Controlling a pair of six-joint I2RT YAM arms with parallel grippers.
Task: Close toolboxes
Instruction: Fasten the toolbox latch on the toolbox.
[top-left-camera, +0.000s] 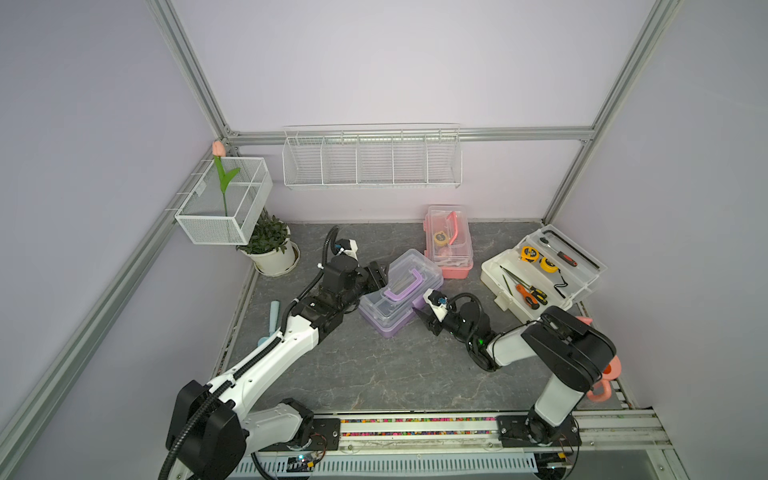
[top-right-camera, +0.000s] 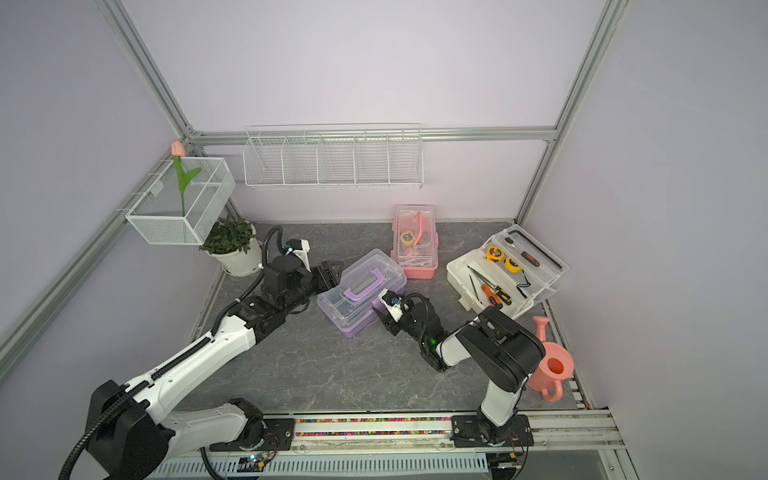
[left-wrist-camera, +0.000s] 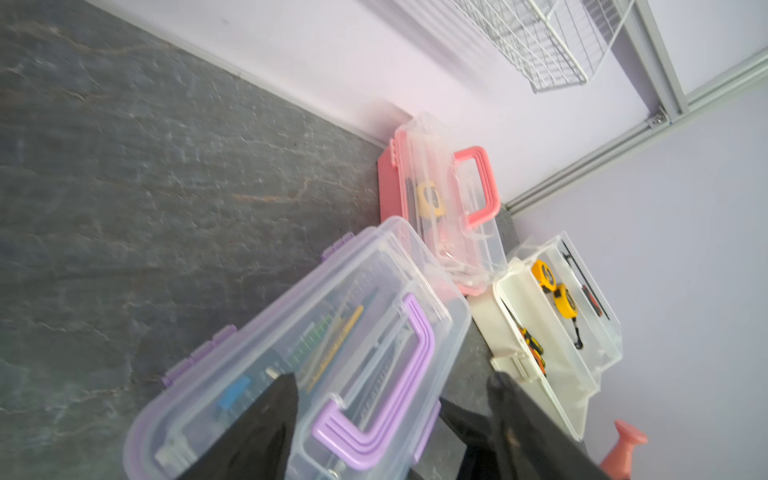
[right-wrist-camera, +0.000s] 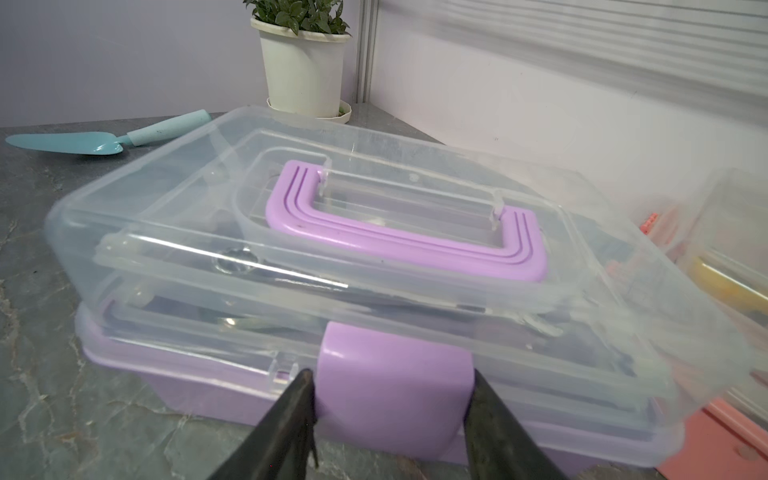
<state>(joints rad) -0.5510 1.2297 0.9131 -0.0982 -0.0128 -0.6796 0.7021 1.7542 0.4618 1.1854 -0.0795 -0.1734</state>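
1. Purple toolbox (top-left-camera: 395, 299) is sitting angled in the middle of the table (top-left-camera: 374, 374), between the two arms. Its clear lid (right-wrist-camera: 166, 199) is lying down over the base, yet the front latch (right-wrist-camera: 395, 407) is flaring outward, so I judge the closing unfinished.
2. The right gripper (right-wrist-camera: 390, 376) is meeting the box at its front, one finger flanking each side of that latch, probably to press it home. Whether it is pinching or merely straddling, I cannot tell.
3. The left gripper (left-wrist-camera: 392, 378) is hovering on the opposite side, jaws spread wide and gripping nothing, likely placed to brace the box against sliding.
4. The pink toolbox (top-left-camera: 449, 245) is resting by the back wall, lid down. The white toolbox (top-left-camera: 536, 274) is lying open on the right, awaiting attention.
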